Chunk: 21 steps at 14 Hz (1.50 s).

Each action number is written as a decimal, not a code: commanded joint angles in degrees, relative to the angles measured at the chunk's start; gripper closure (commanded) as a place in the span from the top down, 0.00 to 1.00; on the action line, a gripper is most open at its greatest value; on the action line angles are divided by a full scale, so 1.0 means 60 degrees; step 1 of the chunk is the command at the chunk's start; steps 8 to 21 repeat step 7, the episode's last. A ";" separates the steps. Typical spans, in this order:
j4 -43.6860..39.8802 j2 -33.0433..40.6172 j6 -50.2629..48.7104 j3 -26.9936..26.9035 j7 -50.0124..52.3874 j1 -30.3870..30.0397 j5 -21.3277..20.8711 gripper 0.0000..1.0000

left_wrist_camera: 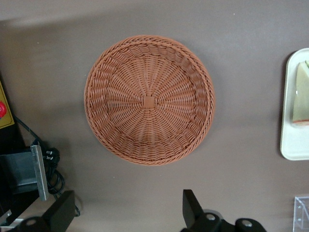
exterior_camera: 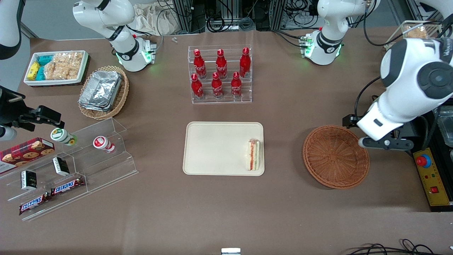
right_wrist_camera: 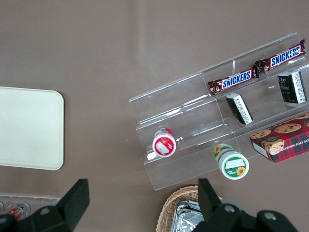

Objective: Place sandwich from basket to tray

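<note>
I see the sandwich (exterior_camera: 253, 154) lying on the tray (exterior_camera: 212, 148) at its edge nearest the basket (exterior_camera: 335, 156), long axis running toward and away from the front camera, filling stripe along it. The bottle rack (exterior_camera: 221, 75) stands farther back, well apart. My gripper (left_wrist_camera: 125, 215) hangs above the basket's rim, fingers spread wide, holding nothing.

Robot lab, aluminium framing (exterior_camera: 226, 14), cable bundles (exterior_camera: 300, 12), emergency-stop box (exterior_camera: 432, 177)
</note>
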State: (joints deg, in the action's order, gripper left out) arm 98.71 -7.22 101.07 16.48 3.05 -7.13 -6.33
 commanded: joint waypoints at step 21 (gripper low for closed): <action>-0.0470 -0.0216 0.0074 -0.0330 -0.0670 -0.0027 0.0205 1.00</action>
